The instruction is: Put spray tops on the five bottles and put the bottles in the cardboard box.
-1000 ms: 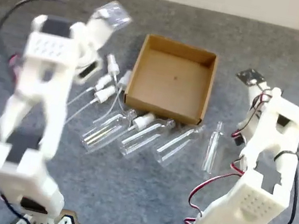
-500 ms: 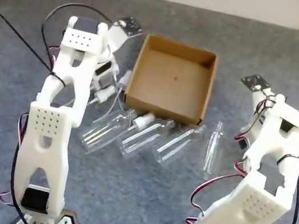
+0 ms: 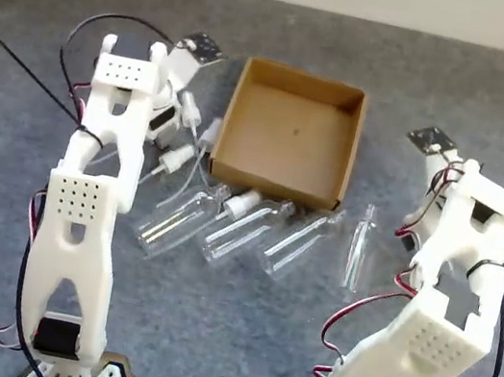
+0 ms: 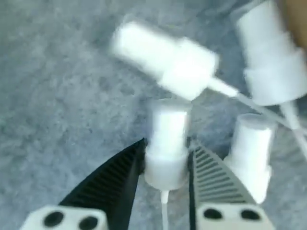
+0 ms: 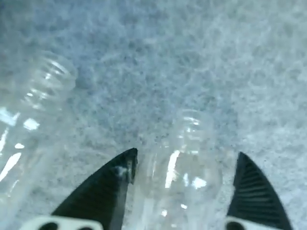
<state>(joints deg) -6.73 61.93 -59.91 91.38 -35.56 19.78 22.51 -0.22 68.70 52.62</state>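
Clamping a white spray top [image 4: 168, 122] btwn its two dark fingers, the left gripper [image 4: 166, 146] sat low over the grey table [image 3: 46, 25] — both fingers pressed against the cap's sides, w/ the dip tube pointing back toward the wrist. Three other spray tops [image 4: 165, 60] lay close around it, just left of the cardboard box [image 3: 289, 146] in the high view. The right gripper [image 5: 187, 158] was spread wide w/ a clear bottle [image 5: 189, 175] lying btwn the fingers, its threaded neck uncapped and pointing away from the wrist; one finger was almost at the bottle, the other apart from it. A second bottle [image 5: 33, 105] lay beside it. From above, four clear bottles [image 3: 178, 219] lay in a row nr the box's front wall — one more spray top [image 3: 241, 203] among their necks.
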